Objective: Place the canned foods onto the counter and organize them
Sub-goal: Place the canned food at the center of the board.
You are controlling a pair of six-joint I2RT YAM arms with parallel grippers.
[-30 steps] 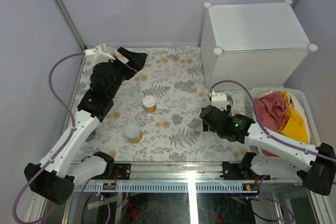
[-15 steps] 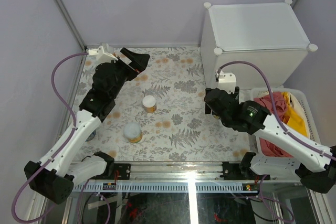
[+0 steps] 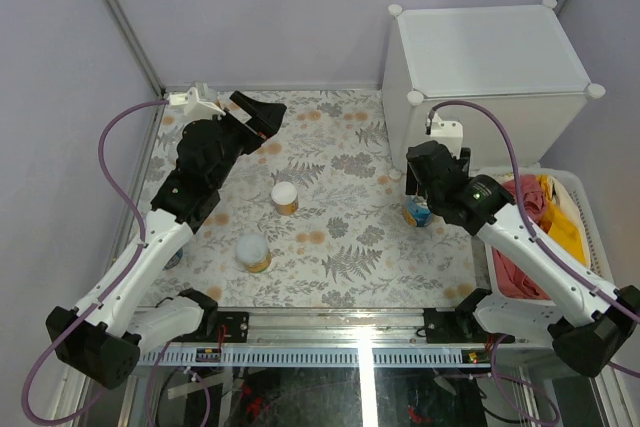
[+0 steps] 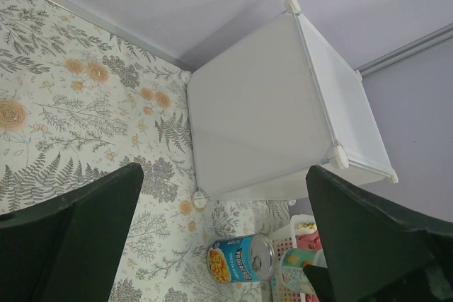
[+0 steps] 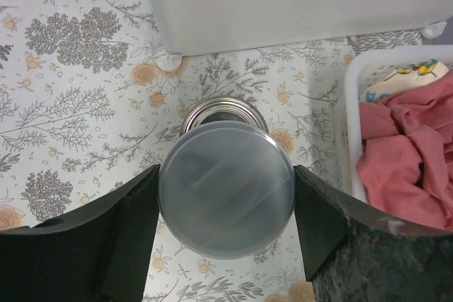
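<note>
Two pale-lidded cans (image 3: 252, 249) stand upright on the left half of the floral mat (image 3: 340, 267), and a blue-labelled tin (image 3: 417, 212) stands upright by the mat's right edge, just before the front-left corner of the counter (image 3: 490, 47). Above that tin the jaws of the right gripper (image 5: 226, 175) pinch a grey-lidded can (image 5: 225, 203), long axis vertical, lid toward the wrist; I judge this the first of four placements. Farther back, at the mat's far-left corner, the jaws of the left gripper (image 3: 258, 115) hang spread and empty, and the counter's top bears no can yet.

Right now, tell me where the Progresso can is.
In the left wrist view, the Progresso can sits on the floral mat toward the robot's right, by a corner foot of the white counter, beside the white basket.
</note>
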